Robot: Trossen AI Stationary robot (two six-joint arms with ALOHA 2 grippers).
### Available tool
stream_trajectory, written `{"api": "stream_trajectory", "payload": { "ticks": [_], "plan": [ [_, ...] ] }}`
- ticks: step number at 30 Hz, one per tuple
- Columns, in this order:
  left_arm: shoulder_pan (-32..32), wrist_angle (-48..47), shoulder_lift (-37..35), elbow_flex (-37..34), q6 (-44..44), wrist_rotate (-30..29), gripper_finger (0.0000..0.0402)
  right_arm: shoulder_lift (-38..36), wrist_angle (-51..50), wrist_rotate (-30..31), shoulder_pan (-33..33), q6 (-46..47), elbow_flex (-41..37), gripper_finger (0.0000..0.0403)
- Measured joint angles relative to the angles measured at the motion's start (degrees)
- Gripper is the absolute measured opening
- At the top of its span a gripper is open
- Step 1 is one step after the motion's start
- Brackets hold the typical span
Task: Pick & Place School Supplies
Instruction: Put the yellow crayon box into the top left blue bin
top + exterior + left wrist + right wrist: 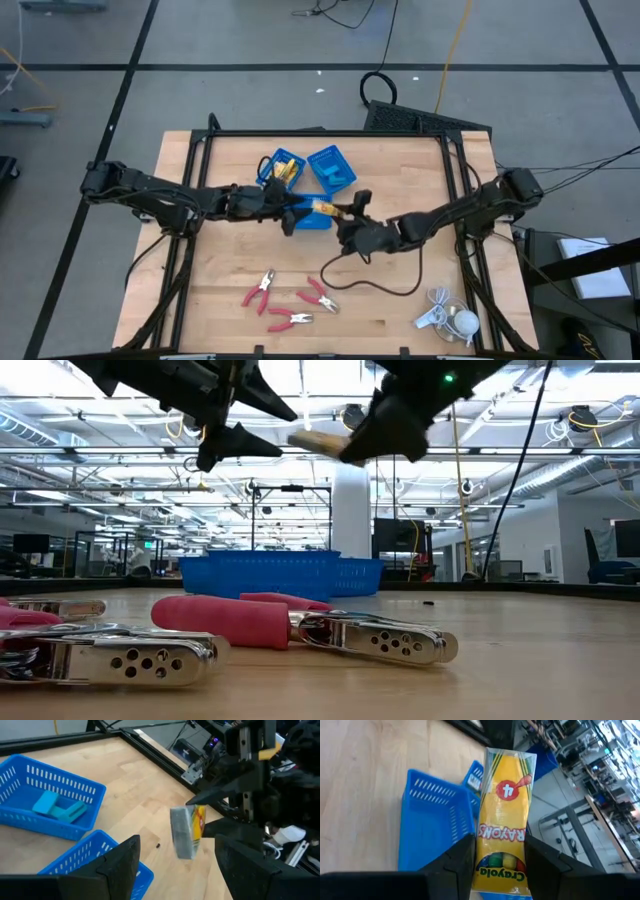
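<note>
I had my right pincer [335, 210] closed on a yellow crayon packet [502, 830], its two dark fingers pressing the packet's long sides near the lower end so that the printed face stayed turned to my wrist camera. In the high view this sat at the middle of the frame, over the right side of the front blue tray [331, 168], and in the low view the packet showed near the top centre, well above the table [230, 270], so I judged I was carrying it in the air and not resting it on anything. My left pincer [288, 208] stood opposite, near the packet, its fingers spread wide and empty; in its wrist view the packet hung edge-on between and beyond its fingers. That facing looked to me like a hand-over or a joint approach to a tray, though I could not tell which. One tray held more yellow packets [287, 168] in the upper centre of the high view; another, seen at the left of the left wrist view, held the light-blue pieces [57, 806]. The three red-handled pliers [290, 300] lay loose on the wood at lower centre, not yet sorted, and a white corded gadget [448, 318] sat at lower right.
</note>
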Motion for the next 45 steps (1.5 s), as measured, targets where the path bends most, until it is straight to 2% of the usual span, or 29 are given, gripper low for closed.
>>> {"api": "stream_trajectory", "payload": {
  "ticks": [8,11,17,20,24,29,32,37,42,45],
  "plan": [
    [3.14,3.11,2.7,-0.01,0.67,2.13,0.0255,-0.04,4.83,-7.64,-3.99,-4.39,0.01,0.0135],
    [4.59,5.47,4.63,-0.01,0.74,5.7,0.0255,-0.05,5.05,-7.74,-5.04,-4.39,0.01,0.0135],
    [6.42,6.86,5.64,-0.02,0.71,7.1,0.0246,-0.07,5.0,-7.72,-5.74,-4.39,0.01,0.0135],
    [6.77,7.21,5.62,-0.02,1.15,7.45,0.0214,-0.07,5.0,-7.69,-5.76,-4.39,0.01,0.0135],
    [7.31,8.36,5.62,-0.02,2.39,8.69,0.015,-0.07,5.0,-7.64,-5.78,-2.69,0.01,0.0138],
    [8.16,10.33,5.43,-0.02,5.01,9.3,0.0071,-0.11,5.02,-8.21,-5.8,7.3,0.0,0.0151],
    [8.92,9.8,4.26,-0.02,6.64,10.0,0.0041,-0.28,6.19,-11.01,-5.84,11.01,-1.14,0.0163],
    [10.28,7.81,2.08,-0.11,9.74,10.39,0.004,-0.41,6.78,-12.71,-5.78,15.79,-4.19,0.0188],
    [13.31,3.61,-1.71,0.26,10.55,3.44,0.0064,-0.57,3.94,-18.1,-5.34,20.17,-8.79,0.0207],
    [14.26,-2.77,-3.31,0.03,10.66,2.34,0.0056,-1.94,6.16,-19.98,-5.6,22.88,-10.7,0.0211]
  ]
}}
